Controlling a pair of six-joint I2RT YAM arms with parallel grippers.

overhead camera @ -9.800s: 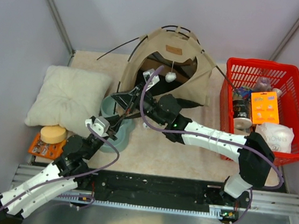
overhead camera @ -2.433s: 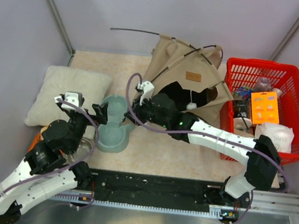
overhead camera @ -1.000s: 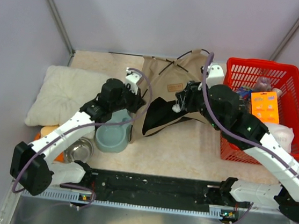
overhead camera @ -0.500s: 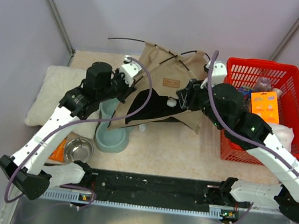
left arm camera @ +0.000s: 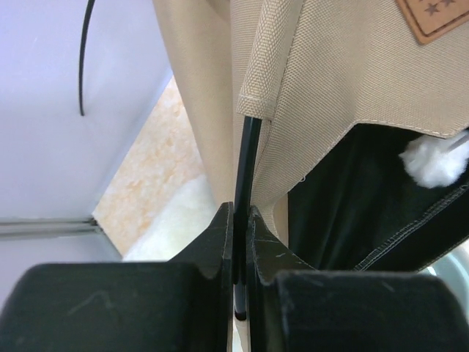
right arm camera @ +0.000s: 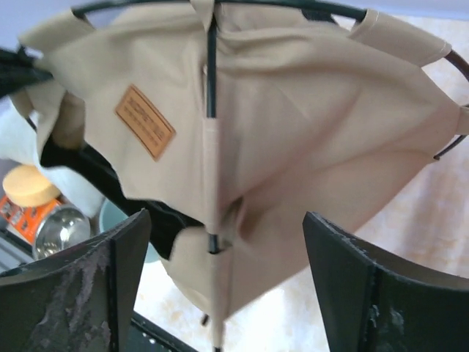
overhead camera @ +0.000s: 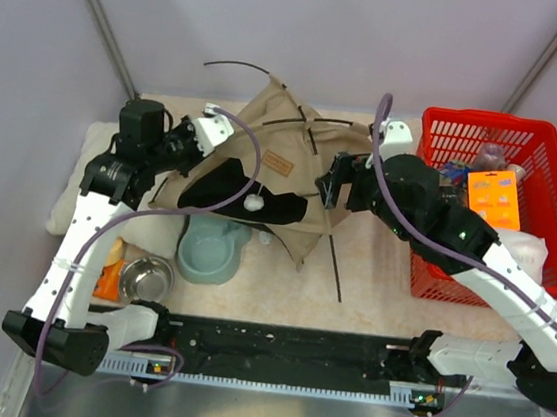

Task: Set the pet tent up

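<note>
Pet tent (overhead camera: pixel 282 164): slumped mid-table, its near edge overhanging the teal bowl (overhead camera: pixel 209 253).
Left gripper (left arm camera: pixel 239 220) pinches a black pole (left arm camera: pixel 246 154) at the tent's left edge. Right gripper (overhead camera: pixel 334 183) spread wide, just right of the fabric. Red basket (overhead camera: pixel 489 127) at right; bare tabletop (overhead camera: pixel 372 270) between.

Tan pet tent (overhead camera: pixel 316 144), black poles (overhead camera: pixel 334 263), brown label patch (overhead camera: pixel 280 163), white ball (overhead camera: pixel 254 203); red basket (overhead camera: pixel 490 120)
</note>
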